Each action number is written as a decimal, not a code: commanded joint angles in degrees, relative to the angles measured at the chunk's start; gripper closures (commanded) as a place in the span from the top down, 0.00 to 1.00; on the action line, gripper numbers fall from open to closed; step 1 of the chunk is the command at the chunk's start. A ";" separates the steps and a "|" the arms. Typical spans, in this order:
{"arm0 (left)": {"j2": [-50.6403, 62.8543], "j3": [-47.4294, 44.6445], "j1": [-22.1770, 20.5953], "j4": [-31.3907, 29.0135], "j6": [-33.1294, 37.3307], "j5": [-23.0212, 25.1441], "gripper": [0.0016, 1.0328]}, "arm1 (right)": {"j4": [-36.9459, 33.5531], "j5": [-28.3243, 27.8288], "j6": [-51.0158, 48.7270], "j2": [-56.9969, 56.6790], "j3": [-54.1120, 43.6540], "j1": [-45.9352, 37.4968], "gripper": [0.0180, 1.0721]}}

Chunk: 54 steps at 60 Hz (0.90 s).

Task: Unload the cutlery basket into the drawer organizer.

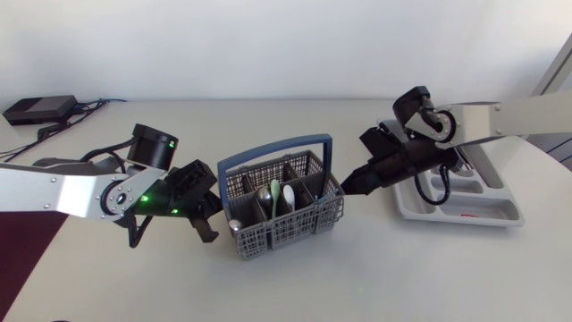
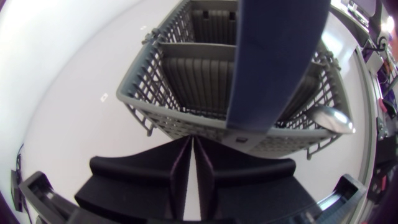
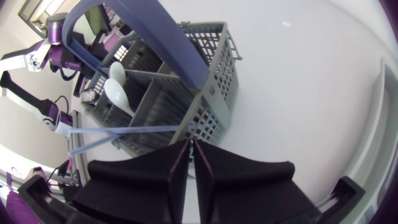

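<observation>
The grey cutlery basket (image 1: 284, 224) with its blue handle (image 1: 273, 149) stands mid-table. It holds a metal spoon (image 1: 264, 193), a white spoon (image 1: 275, 190) and a pale green one (image 1: 289, 192). My left gripper (image 1: 207, 213) is shut and empty, just off the basket's left side. In the left wrist view the gripper (image 2: 191, 142) points at the basket wall (image 2: 186, 121), with a spoon bowl (image 2: 333, 118) beside the handle (image 2: 277, 56). My right gripper (image 1: 350, 183) is shut and empty at the basket's right corner (image 3: 211, 93); the right wrist view shows it (image 3: 191, 144) short of that corner. The grey drawer organizer (image 1: 500, 215) lies at the right.
A black box (image 1: 37, 109) with cables sits at the far left corner of the table. In the right wrist view, white spoons (image 3: 118, 93) and thin blue handles (image 3: 124, 130) stick out of the basket, and the organizer's rim (image 3: 378, 124) runs beside the gripper.
</observation>
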 commanded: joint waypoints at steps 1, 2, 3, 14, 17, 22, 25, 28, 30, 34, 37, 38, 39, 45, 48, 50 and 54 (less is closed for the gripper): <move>2.63 4.61 -1.03 1.96 -0.25 0.99 0.09 | 0.69 -1.47 -1.20 -2.67 -4.19 0.51 0.12; 2.81 4.96 -1.03 2.05 -0.34 0.99 0.09 | 0.95 -1.47 -1.20 -3.02 -4.62 0.51 0.12; 2.98 5.05 -1.03 2.05 -0.34 0.99 0.09 | 1.04 -1.38 -1.20 -3.20 -4.80 0.51 0.12; 7.29 10.32 -1.03 2.22 -0.60 1.08 0.09 | 2.54 -0.94 -0.15 -5.40 -7.88 0.16 0.12; 8.17 11.46 -0.95 2.22 -0.60 1.08 0.09 | 3.24 -0.59 0.29 -5.48 -8.14 0.24 0.12; 9.22 12.87 -0.95 2.13 -0.60 1.17 0.09 | 4.64 0.02 1.70 -5.31 -8.05 1.12 0.12; 9.66 13.40 -0.86 2.13 -0.69 1.17 0.10 | 5.79 1.69 2.40 -5.31 -8.05 2.09 0.12; 10.10 13.75 -0.68 2.05 -0.78 1.17 0.10 | 6.84 3.01 3.37 -5.31 -7.96 2.97 0.12; 10.10 13.93 -0.51 1.87 -1.22 1.17 0.10 | 7.11 4.07 3.46 -5.40 -7.96 3.32 0.12; 9.58 14.01 0.11 0.82 -1.66 1.17 0.10 | 7.90 5.82 3.81 -5.84 -8.32 3.41 0.12; 7.82 14.28 1.51 -2.08 -2.54 1.17 0.11 | 8.07 6.35 3.81 -6.89 -8.93 1.83 0.13; 7.20 14.45 2.04 -3.32 -2.98 1.17 0.11 | 8.16 6.35 3.81 -7.07 -9.02 1.39 0.14; 6.85 14.63 2.48 -4.11 -3.24 1.17 0.11 | 8.16 6.35 3.81 -7.33 -9.19 0.86 0.15; 2.28 15.68 4.33 -11.49 -5.17 1.79 0.15 | 7.98 6.35 3.37 -8.56 -9.90 -1.69 0.30; -0.71 16.39 5.21 -15.27 -7.11 2.14 0.15 | 7.55 6.35 3.28 -9.61 -10.07 -2.66 0.39; -2.82 16.91 5.38 -17.73 -8.43 2.22 0.16 | 7.28 6.35 3.19 -10.32 -10.25 -3.10 0.45; -6.42 17.97 5.38 -22.30 -11.24 2.31 0.17 | 7.11 6.35 3.19 -12.08 -10.60 -3.71 0.53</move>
